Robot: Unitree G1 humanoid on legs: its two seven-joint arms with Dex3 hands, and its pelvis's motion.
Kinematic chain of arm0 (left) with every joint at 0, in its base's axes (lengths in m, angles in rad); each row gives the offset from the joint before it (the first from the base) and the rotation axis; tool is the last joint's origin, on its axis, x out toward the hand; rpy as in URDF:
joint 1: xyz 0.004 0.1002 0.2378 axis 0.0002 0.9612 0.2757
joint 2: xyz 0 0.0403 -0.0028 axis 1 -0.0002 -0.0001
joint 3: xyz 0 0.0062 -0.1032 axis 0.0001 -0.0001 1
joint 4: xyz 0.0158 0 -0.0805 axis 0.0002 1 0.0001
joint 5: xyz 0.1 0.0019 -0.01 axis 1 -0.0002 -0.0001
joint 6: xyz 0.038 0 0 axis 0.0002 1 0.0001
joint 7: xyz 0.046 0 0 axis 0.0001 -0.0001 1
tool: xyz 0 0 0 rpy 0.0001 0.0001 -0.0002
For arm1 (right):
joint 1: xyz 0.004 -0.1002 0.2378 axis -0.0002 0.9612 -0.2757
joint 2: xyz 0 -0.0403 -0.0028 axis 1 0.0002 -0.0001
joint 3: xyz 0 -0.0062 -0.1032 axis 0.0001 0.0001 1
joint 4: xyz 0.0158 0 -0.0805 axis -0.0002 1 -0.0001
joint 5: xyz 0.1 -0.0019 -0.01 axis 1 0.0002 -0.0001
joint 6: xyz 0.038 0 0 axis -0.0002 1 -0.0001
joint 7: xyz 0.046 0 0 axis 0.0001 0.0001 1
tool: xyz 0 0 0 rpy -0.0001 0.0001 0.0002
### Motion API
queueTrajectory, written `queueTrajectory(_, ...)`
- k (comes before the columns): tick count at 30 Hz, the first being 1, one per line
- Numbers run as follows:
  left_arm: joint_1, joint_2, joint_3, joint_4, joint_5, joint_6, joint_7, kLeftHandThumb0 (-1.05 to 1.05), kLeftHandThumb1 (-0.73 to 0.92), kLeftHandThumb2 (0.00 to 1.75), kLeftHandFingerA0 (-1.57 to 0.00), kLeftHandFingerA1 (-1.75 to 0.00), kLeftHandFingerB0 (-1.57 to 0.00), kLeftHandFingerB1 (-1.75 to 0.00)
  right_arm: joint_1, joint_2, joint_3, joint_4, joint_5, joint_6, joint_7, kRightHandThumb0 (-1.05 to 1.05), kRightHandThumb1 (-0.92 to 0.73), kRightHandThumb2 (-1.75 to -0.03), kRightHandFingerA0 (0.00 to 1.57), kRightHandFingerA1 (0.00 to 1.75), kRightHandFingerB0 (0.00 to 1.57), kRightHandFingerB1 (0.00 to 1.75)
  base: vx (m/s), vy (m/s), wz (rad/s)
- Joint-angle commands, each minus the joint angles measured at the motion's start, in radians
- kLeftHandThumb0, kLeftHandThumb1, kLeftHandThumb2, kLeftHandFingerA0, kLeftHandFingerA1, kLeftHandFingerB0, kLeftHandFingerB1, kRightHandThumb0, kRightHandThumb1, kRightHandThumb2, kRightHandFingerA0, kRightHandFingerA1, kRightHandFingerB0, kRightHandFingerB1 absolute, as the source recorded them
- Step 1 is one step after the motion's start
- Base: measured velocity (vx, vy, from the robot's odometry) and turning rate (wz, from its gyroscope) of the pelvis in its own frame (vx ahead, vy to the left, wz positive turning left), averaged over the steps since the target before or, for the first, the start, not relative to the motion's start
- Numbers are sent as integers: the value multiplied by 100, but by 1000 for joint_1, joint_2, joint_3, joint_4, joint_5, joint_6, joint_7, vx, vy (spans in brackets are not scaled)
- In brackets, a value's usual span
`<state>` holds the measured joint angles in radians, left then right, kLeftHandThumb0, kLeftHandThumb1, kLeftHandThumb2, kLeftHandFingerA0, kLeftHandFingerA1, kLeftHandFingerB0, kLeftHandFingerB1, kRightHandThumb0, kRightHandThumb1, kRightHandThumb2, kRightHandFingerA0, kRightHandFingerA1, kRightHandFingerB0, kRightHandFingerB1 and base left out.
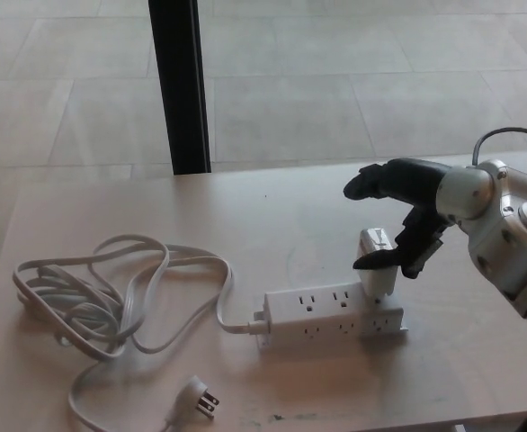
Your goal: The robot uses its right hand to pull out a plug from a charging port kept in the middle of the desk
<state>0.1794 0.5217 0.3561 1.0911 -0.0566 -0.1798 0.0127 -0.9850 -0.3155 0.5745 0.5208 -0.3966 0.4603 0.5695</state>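
Far left of the fingers: a loose heap of white cord on the desk, its free pronged end lying near the front edge. The cord runs right into the end of a white power strip sitting mid-desk, below and left of the fingers.

The plug — a blocky white adapter — stands upright in the strip's rightmost top socket, directly under the fingers. No other socket is occupied.

Right hand comes in from the right. Fingers apart: the upper fingers reach out above and behind the adapter with a clear gap, the thumb crosses its front face, touching or just off it — cannot tell which. Nothing is clamped yet. Left hand does not show.

Handling, as judgement: the adapter is light, rigid, hard plastic with smooth, likely slippery faces. The prongs probably hold it with some friction, and the strip itself is light and unanchored, so a pull may lift the whole strip rather than free the plug. Best hold looks like the two broad opposite faces, low on the body, thumb in front and fingers behind, then a straight upward pull — sideways levering risks bending the prongs.
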Motion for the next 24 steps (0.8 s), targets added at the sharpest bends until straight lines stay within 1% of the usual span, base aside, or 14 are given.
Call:
queueTrajectory(1,-3,25,-2,12,-2,0,-4,-62,60,59,-87,-84,-63,-45,-9,-8,4,7,-32,24,52,-64,-46,-56,84,129,20,30,0,0,0)
queueTrajectory(2,3,26,0,0,-5,3,-8,-62,61,59,-89,-83,-63,-46,0,-18,-1,5,-29,18,57,-75,-41,-76,90,115,22,41,0,0,0)
queueTrajectory(4,-2,28,0,6,-3,5,-6,-61,61,58,-93,-90,-61,-44,11,-30,-6,5,-29,2,61,-76,-41,-78,98,108,24,43,0,0,0)
queueTrajectory(7,-8,29,0,11,-4,9,-6,-61,61,59,-90,-83,-59,-44,19,-37,-9,15,-33,-17,61,-72,-39,-80,104,108,20,44,0,0,0)
queueTrajectory(8,-8,29,2,11,-7,10,-9,-61,61,59,-87,-81,-59,-44,26,-43,-11,10,-33,-26,62,-68,-48,-55,101,110,27,36,0,0,0)
queueTrajectory(10,-7,29,2,10,-6,9,-7,-61,61,59,-89,-86,-59,-44,30,-42,-12,7,-34,-27,66,-68,-48,-56,102,108,27,35,0,0,0)
queueTrajectory(11,0,28,-4,-1,0,4,-3,-62,62,59,-91,-85,-61,-44,31,-38,-6,12,-41,-26,65,-70,-39,-80,99,101,22,44,0,0,0)
queueTrajectory(12,-2,27,-1,0,-4,7,-7,-62,61,59,-91,-85,-62,-44,39,-33,-10,5,-38,-21,63,-68,-47,-55,97,101,28,31,0,0,0)
queueTrajectory(15,-2,28,0,-4,-5,10,-9,-63,61,59,-88,-82,-62,-44,48,-31,-14,-3,-40,-24,65,-68,-48,-56,92,99,29,32,0,0,0)
queueTrajectory(16,-3,28,1,-5,-6,13,-8,-61,61,59,-88,-85,-61,-45,53,-23,-11,-9,-44,-17,65,-74,-40,-80,93,104,24,42,0,0,0)
queueTrajectory(17,0,27,0,-11,-4,13,-4,-61,61,59,-89,-87,-60,-45,52,-19,-6,-9,-49,-16,65,-70,-48,-55,90,112,30,31,0,0,0)
queueTrajectory(20,-10,27,0,7,-3,4,-4,-62,61,59,-90,-89,-61,-45,49,-5,-1,-6,-54,-8,67,-71,-49,-56,92,117,30,30,0,0,0)
queueTrajectory(23,-10,27,2,11,-6,-3,-7,-61,61,59,-88,-87,-63,-46,50,1,3,1,-61,-18,64,-72,-49,-56,89,110,30,30,0,0,0)
queueTrajectory(24,-12,28,0,14,-4,-2,-4,-60,61,59,-89,-89,-63,-45,55,4,-3,-1,-56,-12,68,-69,-47,-56,93,116,29,31,0,0,0)
